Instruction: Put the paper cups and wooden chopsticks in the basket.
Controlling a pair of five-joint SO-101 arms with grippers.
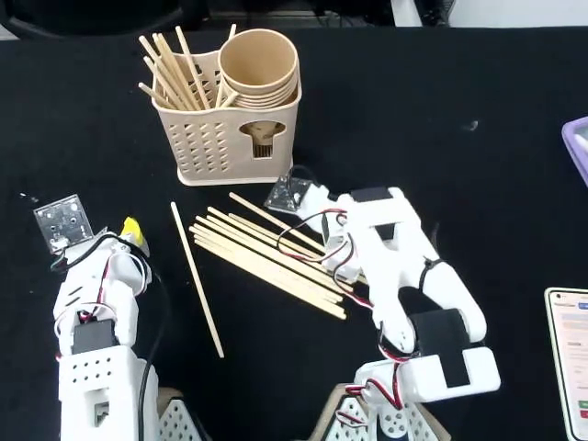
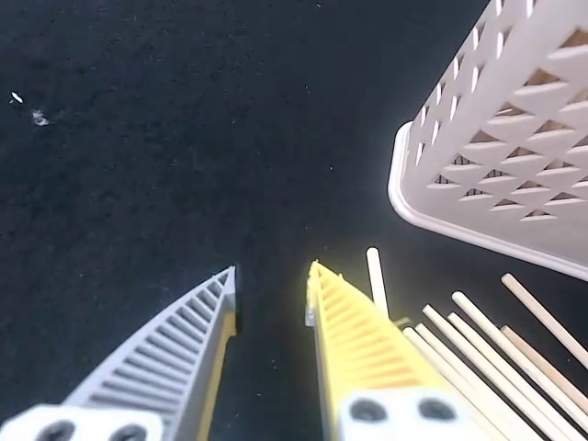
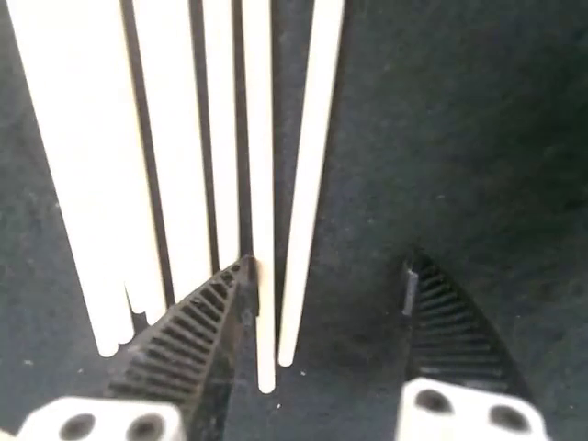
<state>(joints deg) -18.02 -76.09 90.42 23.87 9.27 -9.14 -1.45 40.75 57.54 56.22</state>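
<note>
Paper cups (image 1: 259,62) and chopsticks (image 1: 170,64) in basket (image 1: 230,138); loose chopsticks (image 1: 266,262) remain beneath wide-spread right gripper (image 3: 326,271); left gripper (image 2: 271,271) parted, empty.

The left arm (image 1: 92,312) is stretched forward at the left, and the left gripper (image 2: 271,271) is held open, with a narrow gap between one grey and one yellow finger. The right arm (image 1: 395,266) is bent forward; the right gripper (image 3: 326,271) is spread wider, apparently angled downward.

Chopsticks (image 1: 250,256) partly hidden under right arm (image 1: 388,246).
</note>
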